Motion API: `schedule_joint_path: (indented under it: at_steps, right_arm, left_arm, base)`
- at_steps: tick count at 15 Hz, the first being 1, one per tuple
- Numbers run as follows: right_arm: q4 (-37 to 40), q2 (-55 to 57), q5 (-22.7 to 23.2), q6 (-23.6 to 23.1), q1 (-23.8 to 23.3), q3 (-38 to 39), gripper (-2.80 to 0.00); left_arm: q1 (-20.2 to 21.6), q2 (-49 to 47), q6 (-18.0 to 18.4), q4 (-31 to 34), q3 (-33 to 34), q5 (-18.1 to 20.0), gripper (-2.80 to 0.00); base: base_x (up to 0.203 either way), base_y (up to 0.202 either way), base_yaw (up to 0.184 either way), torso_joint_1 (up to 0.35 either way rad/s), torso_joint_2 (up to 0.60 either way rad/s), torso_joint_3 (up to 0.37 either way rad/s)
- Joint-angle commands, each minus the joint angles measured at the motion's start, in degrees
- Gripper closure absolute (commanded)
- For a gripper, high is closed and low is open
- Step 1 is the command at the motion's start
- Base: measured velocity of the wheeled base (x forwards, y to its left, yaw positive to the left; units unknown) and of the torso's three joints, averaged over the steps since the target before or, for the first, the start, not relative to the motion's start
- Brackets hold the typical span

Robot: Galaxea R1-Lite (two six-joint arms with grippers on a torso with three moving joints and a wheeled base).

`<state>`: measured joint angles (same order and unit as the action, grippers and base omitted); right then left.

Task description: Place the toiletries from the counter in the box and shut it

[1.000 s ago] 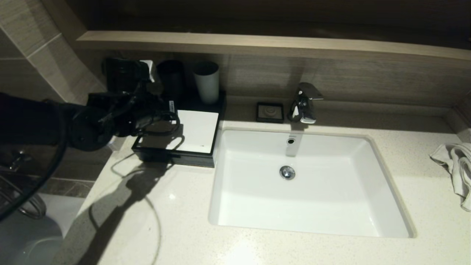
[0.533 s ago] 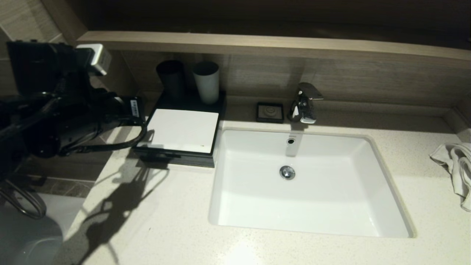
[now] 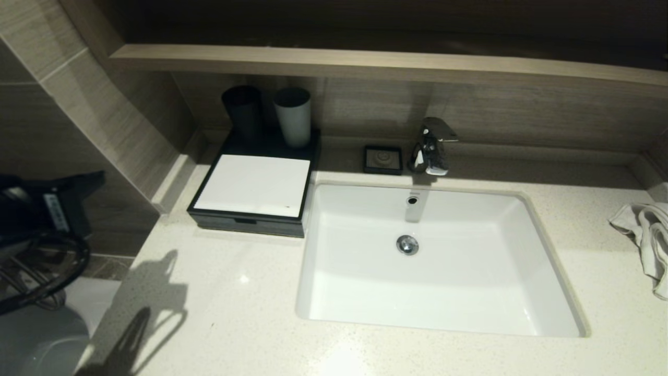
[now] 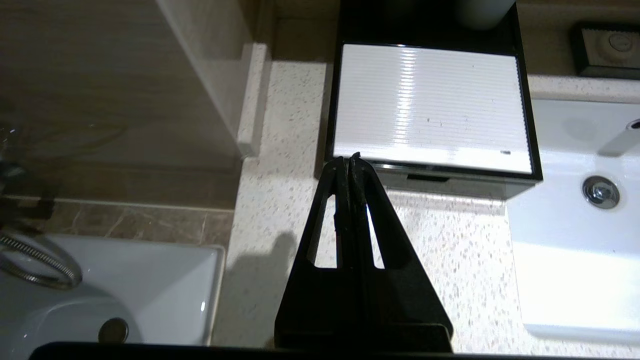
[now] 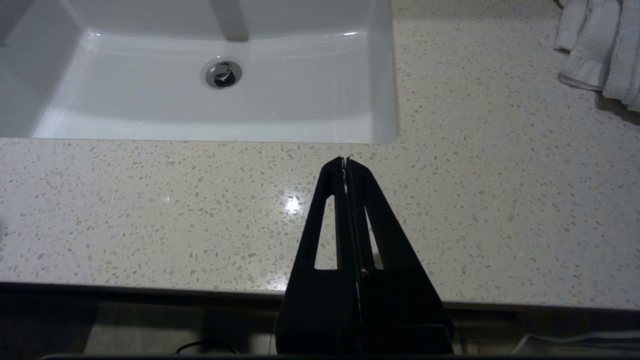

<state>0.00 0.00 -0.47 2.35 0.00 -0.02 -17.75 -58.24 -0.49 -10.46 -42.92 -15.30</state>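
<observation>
The black box [image 3: 245, 222] stands on the counter left of the sink, with its white lid [image 3: 253, 185] lying flat and shut on it. It also shows in the left wrist view [image 4: 430, 107]. No loose toiletries show on the counter. My left gripper [image 4: 348, 159] is shut and empty, held above the counter a little in front of the box's near left corner. Its arm [image 3: 47, 214] shows at the far left of the head view. My right gripper [image 5: 345, 161] is shut and empty over the counter's front edge, in front of the sink.
A black cup [image 3: 242, 112] and a white cup [image 3: 293, 116] stand on the back of the box. A soap dish [image 3: 383, 159] and faucet [image 3: 430, 146] sit behind the white sink [image 3: 553, 261]. A crumpled towel [image 3: 644, 235] lies at the right.
My left arm has pulled back from over the box to the far left, beyond the counter's edge. The whole white lid now shows, flat on the box.
</observation>
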Motion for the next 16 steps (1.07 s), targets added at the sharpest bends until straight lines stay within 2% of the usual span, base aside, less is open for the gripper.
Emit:
schedule_joint_path:
  at_steps: [1, 4, 8, 10, 14, 16]
  right_arm:
    - [0.00, 0.00, -0.03, 0.03, 0.00, 0.02, 0.00]
    - [0.00, 0.00, 0.00, 0.03, 0.00, 0.02, 0.00]
    - [0.00, 0.00, 0.03, 0.03, 0.00, 0.02, 0.00]
    - [0.00, 0.00, -0.06, 0.03, 0.00, 0.02, 0.00]
    - [0.00, 0.00, 0.03, 0.03, 0.00, 0.02, 0.00]
    - [0.00, 0.00, 0.03, 0.03, 0.00, 0.02, 0.00]
  left_arm:
    - [0.04, 13.64, 0.02, 6.63, 1.69, -0.29, 0.00]
    - [1.63, 25.42, 0.05, 17.17, 2.48, 0.06, 0.00]
    - [4.29, 36.53, 1.10, 23.21, 6.68, 1.20, 0.00]
    - [5.18, 39.76, 2.41, 28.96, 6.95, 1.10, 0.00]
    - [14.00, 42.45, 2.18, 31.71, 6.32, 1.77, 0.00]
    - [15.40, 44.56, 2.40, 31.77, 8.24, 6.49, 0.00]
  base:
    - [0.000, 0.000, 0.000, 0.000, 0.00, 0.000]
    - [0.000, 0.000, 0.000, 0.000, 0.00, 0.000]
    - [0.000, 0.000, 0.000, 0.000, 0.00, 0.000]
    - [0.000, 0.000, 0.000, 0.000, 0.00, 0.000]
    - [0.000, 0.000, 0.000, 0.000, 0.00, 0.000]
    - [0.000, 0.000, 0.000, 0.000, 0.00, 0.000]
